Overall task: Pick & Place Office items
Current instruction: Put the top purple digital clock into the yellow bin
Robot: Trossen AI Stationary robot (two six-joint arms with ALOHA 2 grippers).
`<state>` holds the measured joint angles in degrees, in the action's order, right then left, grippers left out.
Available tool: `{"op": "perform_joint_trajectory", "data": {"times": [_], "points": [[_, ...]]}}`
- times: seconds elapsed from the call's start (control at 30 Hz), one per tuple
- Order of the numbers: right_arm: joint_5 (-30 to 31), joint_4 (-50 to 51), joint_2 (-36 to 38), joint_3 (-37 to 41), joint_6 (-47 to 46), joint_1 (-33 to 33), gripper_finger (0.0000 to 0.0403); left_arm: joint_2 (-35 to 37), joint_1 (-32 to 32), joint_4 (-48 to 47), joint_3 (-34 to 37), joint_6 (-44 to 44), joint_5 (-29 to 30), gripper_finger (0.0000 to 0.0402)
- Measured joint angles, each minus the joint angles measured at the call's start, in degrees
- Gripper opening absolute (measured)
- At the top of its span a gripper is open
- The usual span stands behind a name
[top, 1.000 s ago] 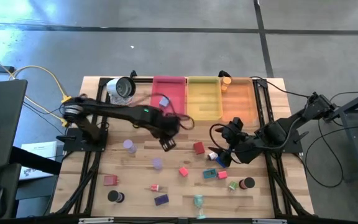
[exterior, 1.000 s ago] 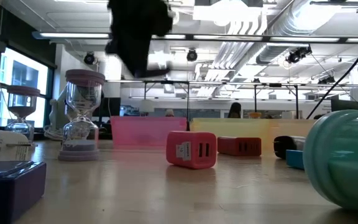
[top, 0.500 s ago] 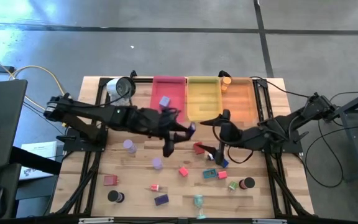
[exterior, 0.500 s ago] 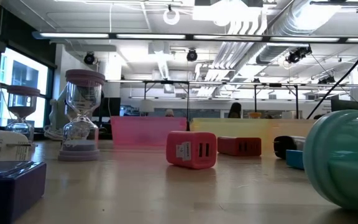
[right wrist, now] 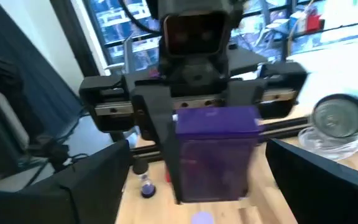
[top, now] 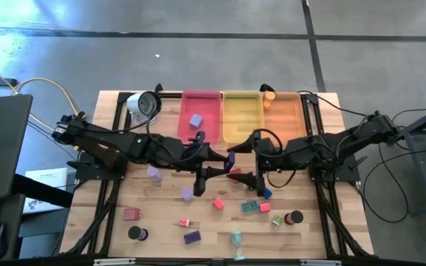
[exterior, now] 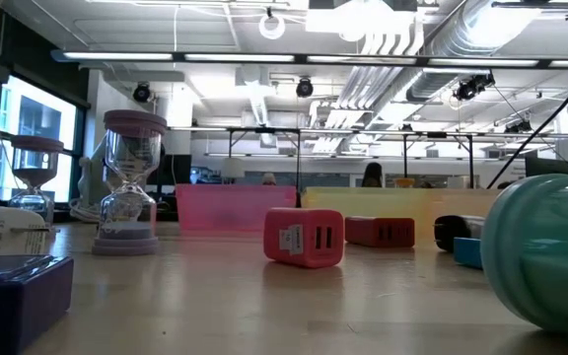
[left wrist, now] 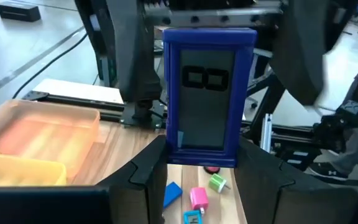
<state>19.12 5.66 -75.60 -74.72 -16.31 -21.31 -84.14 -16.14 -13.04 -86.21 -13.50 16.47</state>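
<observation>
While the two dark arms meet in the middle of the high view, the left hand is clamped on a purple rectangular block with a darker inset face, and the right hand stands wide with nothing between its fingers, facing the left one from just beside it. This looks to me like a handover above the wooden surface, so the good way is that the right hand comes around the free part of the block, closes firmly, and only then the left hand lets go. The right fingers should take the same two narrow sides, on the part which the left fingers do not cover, otherwise the hands will collide. In the left wrist view the block stands with its long axis crosswise to the way the fingers point, and its inset face turned to the camera; in the right wrist view the same purple block shows held from both sides by the other hand. Where exactly the block points over the surface I cannot tell from the high view, because there it is very small. Behind it, in the upper middle of the high view, lie the translucent pink tray, yellow tray and orange tray, and one of them is probably the target.
</observation>
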Motion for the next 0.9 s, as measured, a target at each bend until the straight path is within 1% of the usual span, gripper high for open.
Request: {"op": "perform_joint_trajectory", "data": {"times": [0.13,0.27,0.43,0.63,0.77,0.9], "points": [[-4.1,-0.5,-0.9,0.0,-1.4,1.6,0.0355,0.0,0.0,-0.2,0.0,0.0,0.0,0.0139],[-4.7,-1.6,-0.9,0.0,-1.4,2.3,0.0318,0.0,0.0,-1.2,0.0,-0.2,0.0,0.0139],[-4.5,-2.9,-0.9,0.0,-0.4,2.4,0.0251,0.0,0.0,-1.3,0.0,-0.3,-0.3,0.0139],[-4.4,-2.3,-0.9,0.0,-0.2,2.4,0.0144,0.0,-0.1,-1.2,0.0,-0.7,-0.5,0.0139],[-4.9,-1.8,-0.8,0.0,0.3,2.4,0.0140,0.0,0.0,-1.2,0.1,-1.0,-0.5,0.0145],[-5.7,-1.6,-0.8,0.0,0.2,2.4,0.0140,0.0,0.0,-1.2,0.1,-1.1,-0.5,0.0177]]}}
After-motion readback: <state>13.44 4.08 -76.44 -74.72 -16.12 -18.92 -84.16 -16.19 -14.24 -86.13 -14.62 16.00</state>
